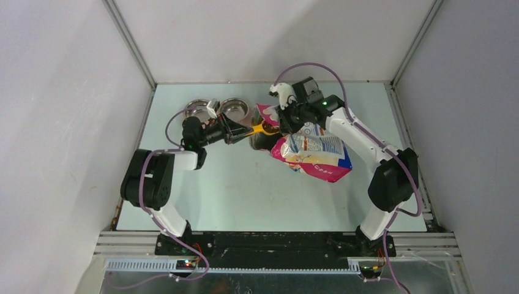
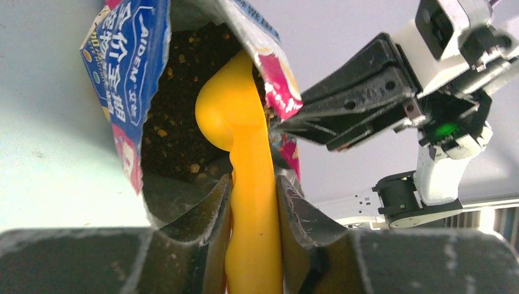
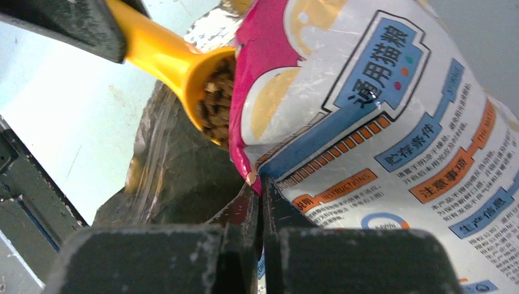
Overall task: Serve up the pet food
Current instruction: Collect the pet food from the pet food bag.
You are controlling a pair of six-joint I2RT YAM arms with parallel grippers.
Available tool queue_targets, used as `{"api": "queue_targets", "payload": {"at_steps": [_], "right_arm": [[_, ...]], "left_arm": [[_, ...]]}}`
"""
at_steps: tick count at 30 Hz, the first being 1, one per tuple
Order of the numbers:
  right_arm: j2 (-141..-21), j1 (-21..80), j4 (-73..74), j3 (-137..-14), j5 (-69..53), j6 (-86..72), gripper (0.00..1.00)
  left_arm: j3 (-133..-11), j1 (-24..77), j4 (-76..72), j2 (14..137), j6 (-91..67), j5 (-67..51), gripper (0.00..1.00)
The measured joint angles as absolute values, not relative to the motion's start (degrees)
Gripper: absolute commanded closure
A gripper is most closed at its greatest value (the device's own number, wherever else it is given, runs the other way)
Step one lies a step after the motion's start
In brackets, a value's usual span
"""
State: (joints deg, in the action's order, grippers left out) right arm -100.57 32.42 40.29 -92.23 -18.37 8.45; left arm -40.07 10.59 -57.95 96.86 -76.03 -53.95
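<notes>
Right now my left hand (image 2: 254, 184) grips one orange scoop (image 2: 235, 110), loaded with kibble (image 3: 215, 101), in the single bag (image 3: 379, 110) mouth; my right hand (image 3: 260, 190) pinches its rim. Two steel bowls (image 1: 197, 111) stand behind.

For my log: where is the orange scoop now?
Top view, back centre: orange scoop in the left gripper, its bowl inside the open cat food bag, right of the steel bowls.

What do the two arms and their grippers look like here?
The left arm and right arm both have white tubular links between bulky black joint housings. A mauve cable loops loosely along each arm. The left gripper and right gripper have black, wedge-shaped fingers with scuffed, dusty-grey surfaces. A green light glows on the right wrist.
</notes>
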Motion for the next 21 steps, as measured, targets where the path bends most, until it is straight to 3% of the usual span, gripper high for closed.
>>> {"api": "queue_targets", "payload": {"at_steps": [11, 21], "right_arm": [[-93.76, 20.47, 36.97, -87.22, -25.5, 5.93, 1.0], [-92.01, 18.92, 32.49, -83.11, -29.63, 6.09, 1.0]], "left_arm": [[-40.27, 10.63, -56.4, 95.92, -74.96, -54.72, 1.0], [-41.1, 10.59, -55.53, 94.13, -74.35, -55.27, 1.0]]}}
